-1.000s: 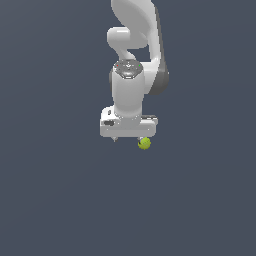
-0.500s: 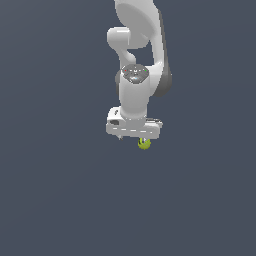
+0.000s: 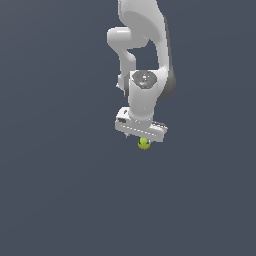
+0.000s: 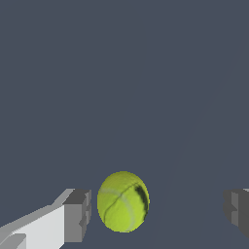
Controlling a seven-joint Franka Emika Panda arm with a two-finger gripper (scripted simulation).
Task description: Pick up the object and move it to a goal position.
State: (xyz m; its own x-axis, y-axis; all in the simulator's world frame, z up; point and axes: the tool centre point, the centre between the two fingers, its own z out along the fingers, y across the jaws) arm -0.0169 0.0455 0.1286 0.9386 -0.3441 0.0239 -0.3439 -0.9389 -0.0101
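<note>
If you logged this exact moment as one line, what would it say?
phase: pre-grasp | gripper: open, fingers either side of ball | ball: nearer one finger, not gripped | goal: not visible

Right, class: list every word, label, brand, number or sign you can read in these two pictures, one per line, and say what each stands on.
None: no readable text in either view.
The ball carries only pale curved seam lines and a dark patch, no letters.
The hand and the white arm are plain, with no label or number.
The grey background is blank.
</note>
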